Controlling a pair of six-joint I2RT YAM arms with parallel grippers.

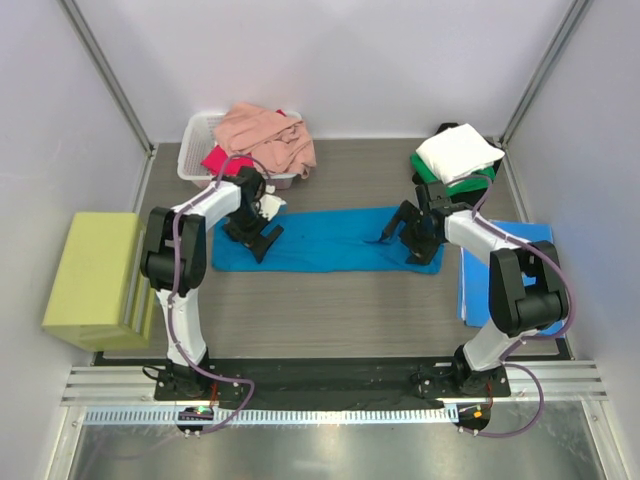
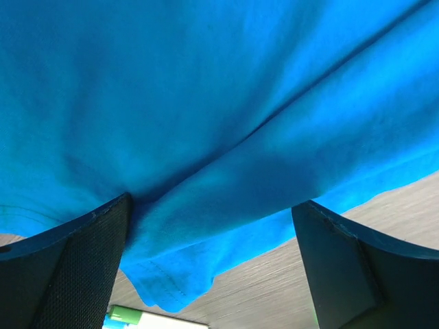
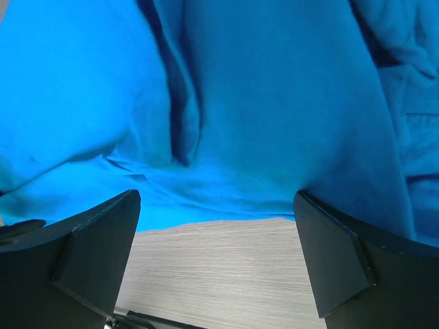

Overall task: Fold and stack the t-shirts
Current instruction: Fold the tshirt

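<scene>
A bright teal-blue t-shirt [image 1: 330, 240] lies on the table as a long folded strip. My left gripper [image 1: 255, 235] is open over its left end; in the left wrist view [image 2: 212, 202] the cloth [image 2: 206, 103] and its hemmed corner lie between the spread fingers. My right gripper [image 1: 410, 235] is open over its right end; in the right wrist view [image 3: 216, 195] the shirt's near edge [image 3: 274, 103] lies between the fingers. A salmon pink shirt [image 1: 268, 135] and a magenta-red one [image 1: 222, 160] sit in a white basket [image 1: 195, 150]. A white shirt [image 1: 458, 150] lies on a green one [image 1: 462, 185].
A yellow-green block [image 1: 95, 275] stands at the table's left edge. A stiff blue sheet [image 1: 505, 290] lies at the right, partly under my right arm. Bare wood-grain table [image 1: 330, 310] shows in front of the teal shirt.
</scene>
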